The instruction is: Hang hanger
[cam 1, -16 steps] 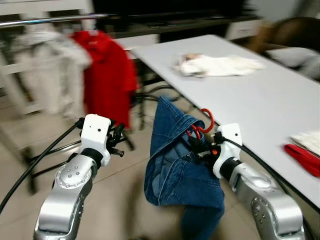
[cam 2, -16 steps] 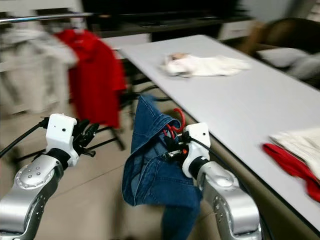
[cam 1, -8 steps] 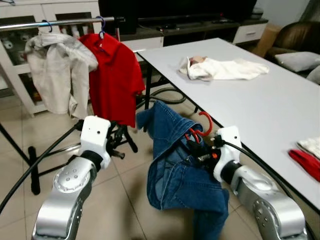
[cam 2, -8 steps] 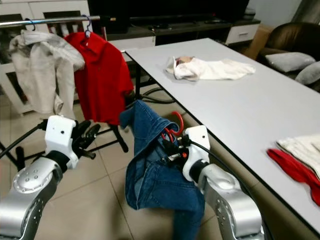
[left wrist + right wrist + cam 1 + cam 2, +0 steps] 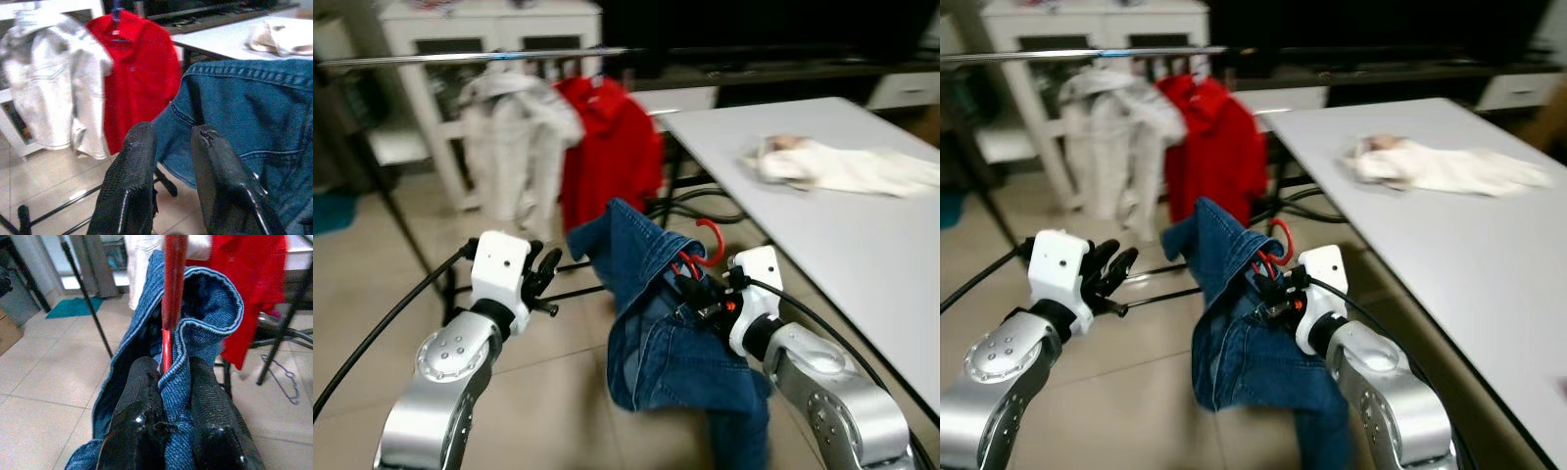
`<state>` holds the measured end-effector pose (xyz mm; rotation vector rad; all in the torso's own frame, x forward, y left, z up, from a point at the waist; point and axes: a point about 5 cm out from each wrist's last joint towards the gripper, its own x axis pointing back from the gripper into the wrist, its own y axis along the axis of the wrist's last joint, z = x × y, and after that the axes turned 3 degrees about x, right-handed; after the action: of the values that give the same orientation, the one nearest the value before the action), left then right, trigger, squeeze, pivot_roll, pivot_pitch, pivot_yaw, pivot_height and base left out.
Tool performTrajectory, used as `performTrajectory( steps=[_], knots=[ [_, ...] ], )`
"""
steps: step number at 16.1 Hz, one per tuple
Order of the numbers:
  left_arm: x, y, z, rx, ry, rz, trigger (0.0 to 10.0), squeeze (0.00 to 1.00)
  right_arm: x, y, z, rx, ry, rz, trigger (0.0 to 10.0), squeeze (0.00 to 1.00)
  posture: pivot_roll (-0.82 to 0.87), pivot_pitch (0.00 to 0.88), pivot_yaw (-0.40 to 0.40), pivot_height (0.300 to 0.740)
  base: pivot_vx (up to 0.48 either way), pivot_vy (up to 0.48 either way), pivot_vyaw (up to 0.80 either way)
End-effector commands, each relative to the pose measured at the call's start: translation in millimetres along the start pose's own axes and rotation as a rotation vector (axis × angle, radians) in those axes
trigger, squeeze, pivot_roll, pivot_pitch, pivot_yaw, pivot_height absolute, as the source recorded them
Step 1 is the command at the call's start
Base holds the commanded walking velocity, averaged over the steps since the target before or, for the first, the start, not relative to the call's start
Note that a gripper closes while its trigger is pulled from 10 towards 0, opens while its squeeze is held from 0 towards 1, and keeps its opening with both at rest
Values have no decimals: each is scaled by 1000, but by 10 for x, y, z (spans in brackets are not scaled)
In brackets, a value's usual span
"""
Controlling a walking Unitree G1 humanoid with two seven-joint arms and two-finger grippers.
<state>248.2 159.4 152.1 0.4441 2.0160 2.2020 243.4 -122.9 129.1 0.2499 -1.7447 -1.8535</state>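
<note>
The robot was in the carrying step of the task, with the garment in hand and the rail not yet reached. The right gripper [image 5: 697, 294] was clamped on the red hanger [image 5: 703, 253] together with a fold of the blue jeans [image 5: 675, 343] draped over it; the right wrist view showed its two black fingers [image 5: 139, 401] pinching the denim waistband against the hanger's red stem. The jeans hung in the air in front of the robot's chest, between the two arms and beside the near edge of the white table [image 5: 862, 245], the hanger's red hook sticking up above the cloth. The left gripper [image 5: 543, 279] was raised to the left of the jeans, apart from them, its fingers [image 5: 129, 186] parted a little and holding nothing. Ahead and higher stood the metal clothes rail [image 5: 470, 57], on which a pale shirt [image 5: 519, 127] and a red polo shirt [image 5: 612, 147] already hung side by side; the rail ran bare to the left of them. On the table lay a crumpled white garment [image 5: 842, 164]. The views were somewhat blurred, so the robot was probably in motion. The next move, as I judge it, called for closing on the rail, lifting the right arm until the hook stood above the bar over a free stretch, lowering the hook onto it, and only then letting go.
</note>
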Motion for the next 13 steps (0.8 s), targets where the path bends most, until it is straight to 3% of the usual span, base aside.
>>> performTrajectory(
  steps=[1, 3, 7, 11, 13],
  knots=[
    [20, -16, 41, -3, 17, 16, 10000, 0, -28, 104, 53, 16, 31, -52, 10000, 0, 63, 0, -43, 740, 292, 0, 800],
    [19, -20, 34, -6, 13, 17, 10000, 0, -31, 114, 38, 18, 18, -60, 10000, 0, 64, 0, -44, 740, 291, 0, 800],
    [11, -19, 27, -7, 7, 18, 10000, 0, -56, 158, -37, 60, -64, -74, 10000, 0, 67, 0, -49, 740, 292, 0, 0],
    [19, -27, -1, -5, -2, 19, 10000, 0, -45, 171, -110, 28, -125, -114, 10000, 0, 74, 0, -54, 740, 302, 0, 0],
    [20, -23, -11, -6, -8, 19, 10000, 0, -52, 181, -129, 70, -140, -116, 10000, 0, 80, 0, -57, 740, 300, 0, 0]
  ],
)
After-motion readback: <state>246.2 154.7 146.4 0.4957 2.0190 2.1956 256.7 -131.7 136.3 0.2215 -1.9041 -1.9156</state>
